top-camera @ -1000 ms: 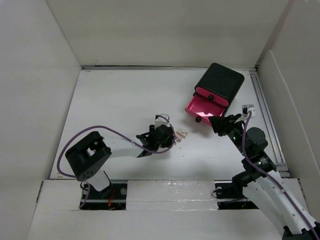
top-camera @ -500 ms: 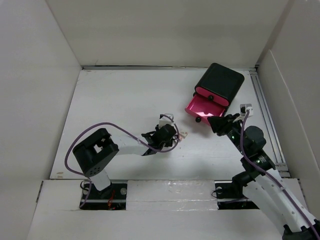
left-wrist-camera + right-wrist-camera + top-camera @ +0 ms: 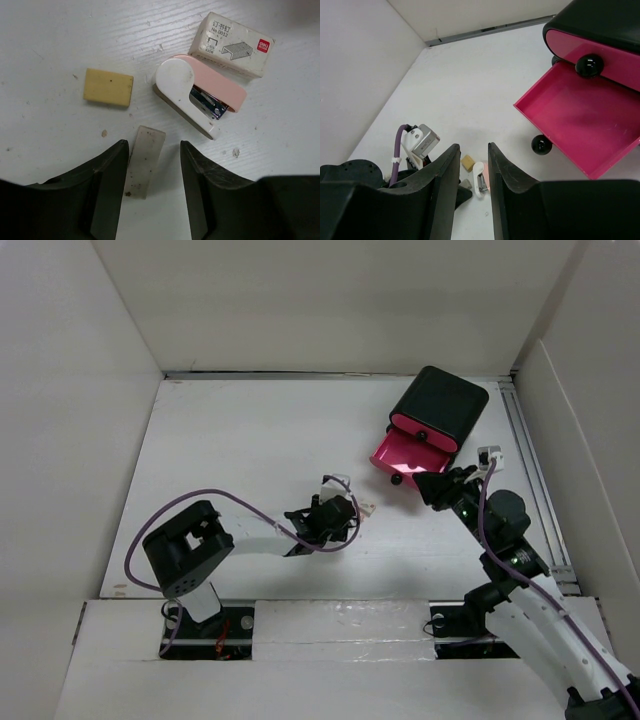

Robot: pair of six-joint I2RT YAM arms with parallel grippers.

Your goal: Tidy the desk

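Just 2 erasers (image 3: 108, 87) (image 3: 145, 161), 1 stapler (image 3: 198, 95), 1 staple box (image 3: 231, 44), 1 black-and-pink drawer unit, wht desk (image 3: 50, 35)

White left arm (image 3: 250, 538) and right arm (image 3: 545, 615), black joints and fingers (image 3: 107, 190); a purple cable (image 3: 398, 143) trails each (green lights (image 3: 466, 510), perhaps, on the right).

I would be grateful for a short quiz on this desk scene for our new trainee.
1. True or false: the pulled-out pink drawer is empty.
2. What lies between the fingers of the left hand? A a pen; B a whitish eraser; C a coin.
3. In the left wrist view, what colour is the block left of the stapler?
Key: 1 true; 2 B; 3 yellow.
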